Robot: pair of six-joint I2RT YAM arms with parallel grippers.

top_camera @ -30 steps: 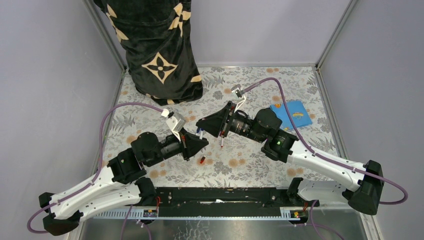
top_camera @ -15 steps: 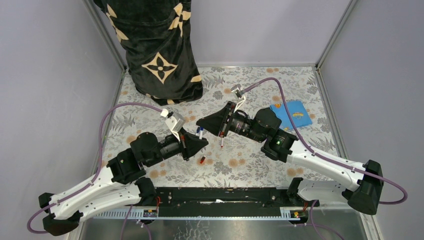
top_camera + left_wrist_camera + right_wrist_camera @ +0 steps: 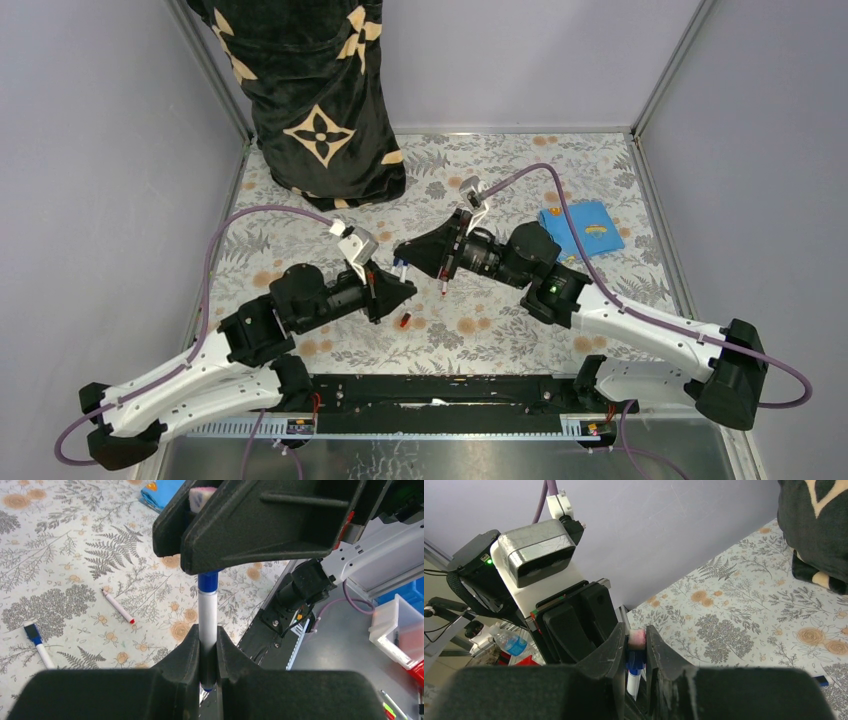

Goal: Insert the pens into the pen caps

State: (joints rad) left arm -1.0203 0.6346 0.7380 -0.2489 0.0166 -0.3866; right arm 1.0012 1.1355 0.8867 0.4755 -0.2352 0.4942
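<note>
Pen [image 3: 207, 615] in left fingers [image 3: 186, 650] | blue cap [image 3: 635, 663] in right fingers [image 3: 659, 655]

Right gripper [image 3: 636, 647] pinching a blue cap [image 3: 635, 662]

A white pen [image 3: 632, 686] runs on from the cap between the fingers, with something pink at the cap's other end. Facing it is the other arm with its taped camera [image 3: 536, 550]. The floral table [image 3: 744, 605] stretches right to a black cloth [image 3: 814, 525] at its edge.
</note>
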